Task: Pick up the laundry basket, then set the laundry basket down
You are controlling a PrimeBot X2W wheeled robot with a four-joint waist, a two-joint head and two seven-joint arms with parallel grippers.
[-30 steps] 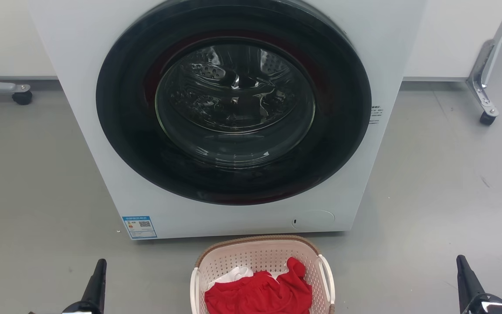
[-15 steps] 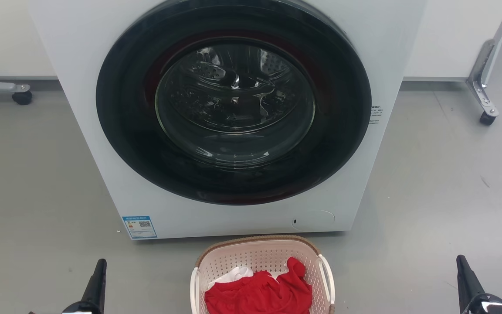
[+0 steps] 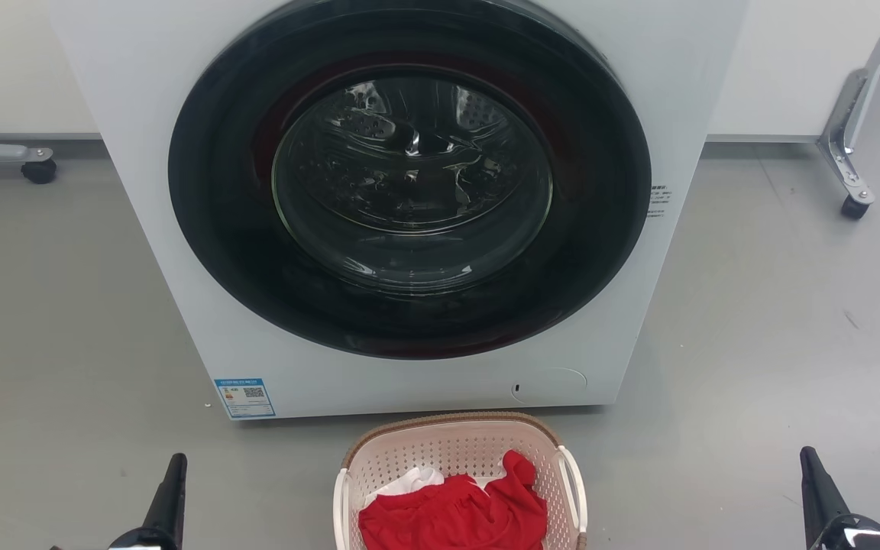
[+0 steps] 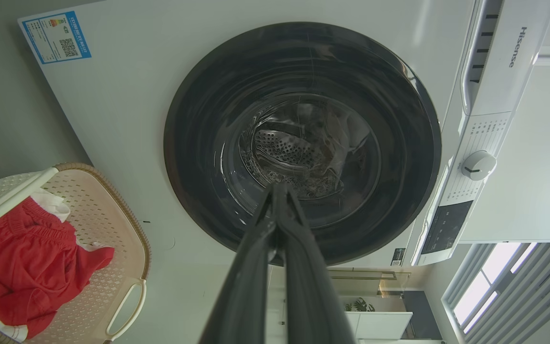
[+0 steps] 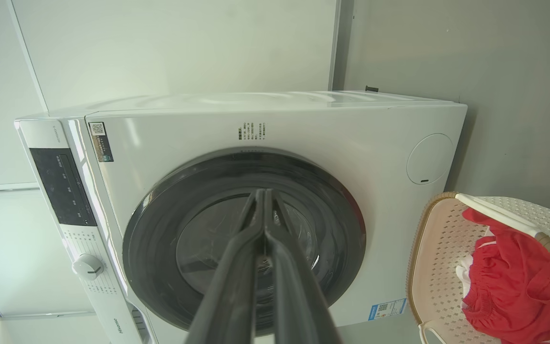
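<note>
Left gripper (image 4: 279, 187): the two dark fingers lie pressed together up to the tips, with nothing between them; it points at the washer door.
Right gripper (image 5: 262, 191): the fingers are likewise closed tip to tip and empty, aimed at the same door.
Laundry basket (image 3: 451, 447): on the grey floor (image 3: 753, 344) between the two grippers, to the right of the left one and to the left of the right one, well apart from both and touched by neither.
Basket handles: one white handle (image 3: 342, 504) faces the left gripper, and the other handle (image 3: 574, 489) faces the right gripper.
Basket contents: a crumpled red garment (image 3: 455, 516) with a white cloth (image 3: 409, 481) showing beside it, on the left gripper's side.
Washing machine (image 3: 142, 153): a white front-loader ahead of both sets of fingertips, just beyond the basket, with its round dark door (image 3: 409, 191) shut.
Energy sticker (image 3: 244, 397): at the machine's lower corner, ahead of the left gripper.
</note>
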